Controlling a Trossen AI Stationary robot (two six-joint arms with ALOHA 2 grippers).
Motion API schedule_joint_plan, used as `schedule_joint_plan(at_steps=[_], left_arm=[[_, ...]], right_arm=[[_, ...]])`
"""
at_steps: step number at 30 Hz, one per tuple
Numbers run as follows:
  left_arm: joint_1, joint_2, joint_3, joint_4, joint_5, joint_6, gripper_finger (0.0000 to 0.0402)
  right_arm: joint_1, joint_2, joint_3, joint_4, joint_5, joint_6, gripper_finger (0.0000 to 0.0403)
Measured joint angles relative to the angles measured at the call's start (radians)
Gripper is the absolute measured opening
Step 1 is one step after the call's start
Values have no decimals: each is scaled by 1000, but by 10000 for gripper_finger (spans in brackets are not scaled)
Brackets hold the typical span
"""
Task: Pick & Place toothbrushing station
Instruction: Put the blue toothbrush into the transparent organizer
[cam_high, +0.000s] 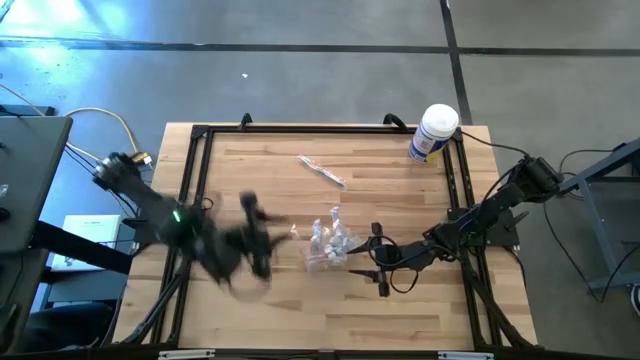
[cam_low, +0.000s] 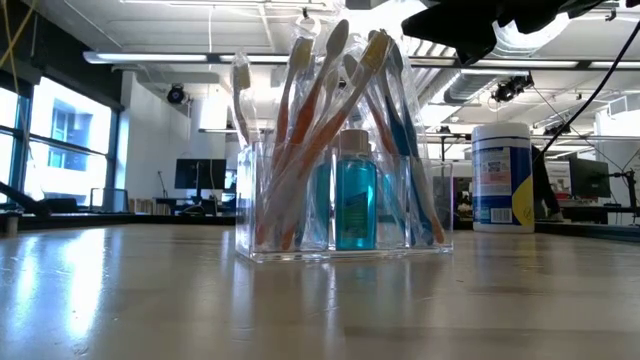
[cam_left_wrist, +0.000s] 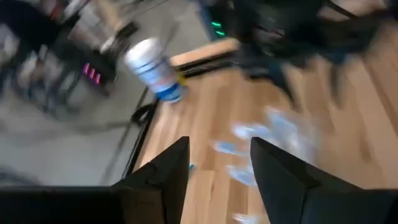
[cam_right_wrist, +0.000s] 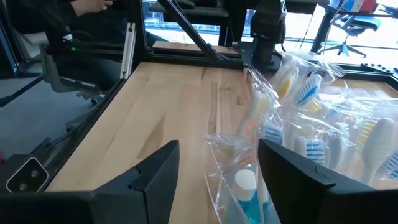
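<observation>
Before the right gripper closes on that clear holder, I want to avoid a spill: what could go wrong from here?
1. The clear plastic toothbrushing station is packed with tall wrapped toothbrushes leaning outward; a nudge from the open right gripper might tip it.
2. The right wrist view shows crinkled wrapping by the fingers; they could pinch wrapping, not the wall.
3. The open left gripper is close by, so the arms could crowd each other.

Left end effector (cam_high: 258, 232) and white canister (cam_left_wrist: 152, 67) blurred.
</observation>
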Motion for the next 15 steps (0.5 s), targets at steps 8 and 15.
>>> schedule_joint_plan(at_steps=[8,15], left_arm=[[232,-173,-7,-133,107,-78,163],[485,-153,-8,-180,291,-2,163]], right_arm=[[0,0,0,-2,-28,37,210],[12,0,0,-3,-102,134,210]])
